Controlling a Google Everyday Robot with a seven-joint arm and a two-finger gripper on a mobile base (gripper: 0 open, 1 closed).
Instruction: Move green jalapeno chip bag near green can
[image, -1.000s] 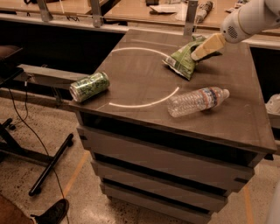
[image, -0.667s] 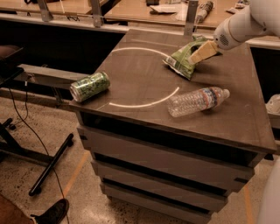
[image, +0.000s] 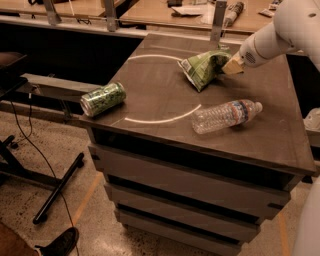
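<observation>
Camera view puts the task at its start: the claw touches the chip bag at its 3 o'clock edge, grip impossible to tell, the bag at the counter's 1 o'clock, well apart from the can at 9 o'clock.

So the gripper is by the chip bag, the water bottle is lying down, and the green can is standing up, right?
No, the camera view shows the green can lying on its side. The gripper is by the green jalapeno chip bag, and the water bottle is lying down.
</observation>
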